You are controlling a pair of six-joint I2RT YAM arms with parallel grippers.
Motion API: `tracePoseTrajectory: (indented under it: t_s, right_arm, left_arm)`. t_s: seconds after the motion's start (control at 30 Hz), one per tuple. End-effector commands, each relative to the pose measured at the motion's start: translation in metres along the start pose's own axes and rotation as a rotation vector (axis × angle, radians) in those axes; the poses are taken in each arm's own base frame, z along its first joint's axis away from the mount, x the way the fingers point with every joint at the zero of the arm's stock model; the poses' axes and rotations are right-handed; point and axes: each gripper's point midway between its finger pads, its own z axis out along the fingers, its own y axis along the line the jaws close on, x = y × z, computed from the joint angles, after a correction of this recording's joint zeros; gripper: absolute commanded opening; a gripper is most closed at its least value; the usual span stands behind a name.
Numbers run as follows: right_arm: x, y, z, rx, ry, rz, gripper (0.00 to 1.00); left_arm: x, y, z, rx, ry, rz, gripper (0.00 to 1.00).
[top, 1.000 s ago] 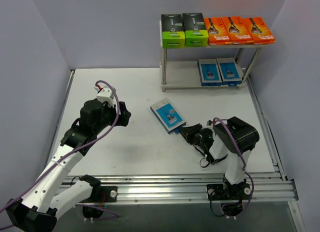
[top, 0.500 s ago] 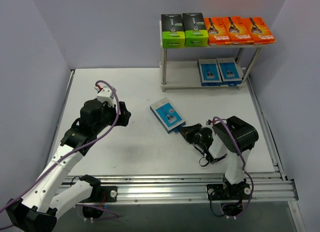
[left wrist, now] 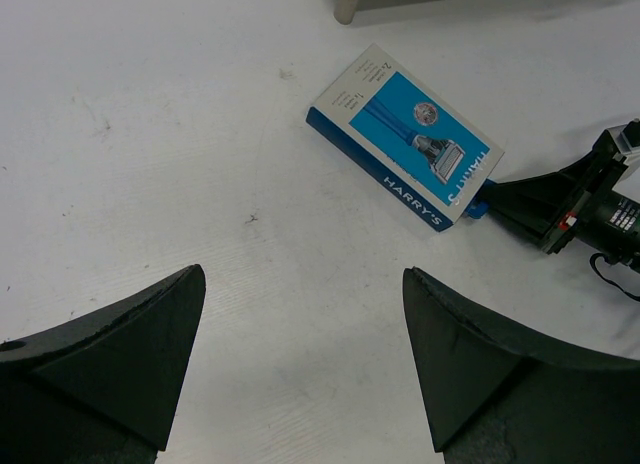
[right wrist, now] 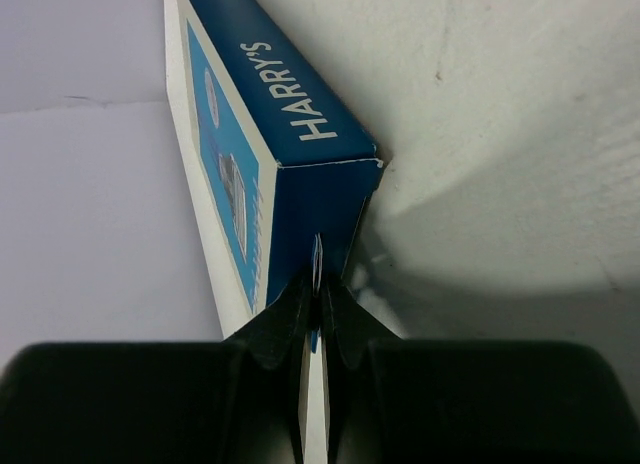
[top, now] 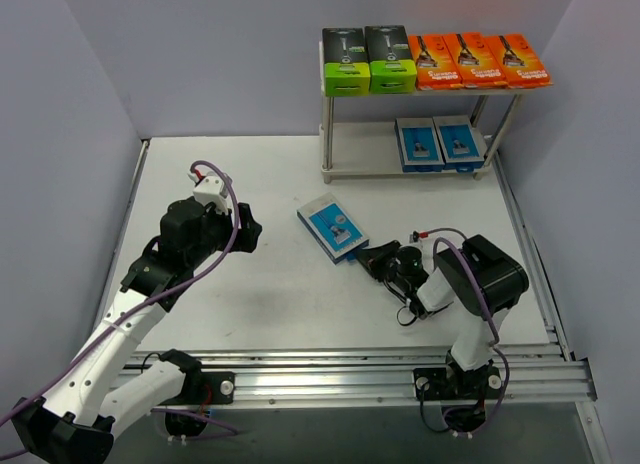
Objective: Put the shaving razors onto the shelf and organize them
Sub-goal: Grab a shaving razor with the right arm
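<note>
Left arm (top: pixel 110 329) and right arm (top: pixel 438 292) look the same tbh: white shells, chunky black joints, purple cables (top: pixel 233 196) looped alongside, matte black wedge fingers (left wrist: pixel 120 359).

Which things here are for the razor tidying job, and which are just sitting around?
For the job: shelf; loose blue pack, pinched by the right gripper; two blue packs on the lower board; two green-and-black packs and three orange packs on top.
Just there: table; metal rail; purple cables; open left gripper, holding nothing.
</note>
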Motion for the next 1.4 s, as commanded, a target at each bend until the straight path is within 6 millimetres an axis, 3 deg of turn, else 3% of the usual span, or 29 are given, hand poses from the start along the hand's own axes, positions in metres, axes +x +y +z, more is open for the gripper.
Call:
tracePoseTrajectory:
  t_s: [0.0, 0.7, 1.23, 1.3, 1.37]
  right_arm:
    - [-0.016, 0.053, 0.004, -0.164, -0.059, -0.051, 0.00]
    - [-0.037, 0.121, 0.003, -0.245, -0.095, -0.116, 0.00]
    - [-0.049, 0.151, -0.003, -0.248, -0.051, -0.203, 0.00]
    - [-0.055, 0.165, -0.005, -0.270, -0.055, -0.241, 0.00]
    - [-0.053, 0.167, -0.004, -0.261, -0.027, -0.273, 0.00]
  left_arm:
    - [-0.023, -0.009, -0.009, 0.033, -0.070, -0.006, 0.89]
    - [-0.025, -0.012, -0.011, 0.049, -0.078, -0.009, 0.89]
    - [-0.023, -0.013, -0.010, 0.057, -0.071, -0.011, 0.89]
    - [-0.023, -0.014, -0.010, 0.058, -0.071, -0.011, 0.89]
    - [-0.023, -0.014, -0.010, 0.059, -0.072, -0.011, 0.89]
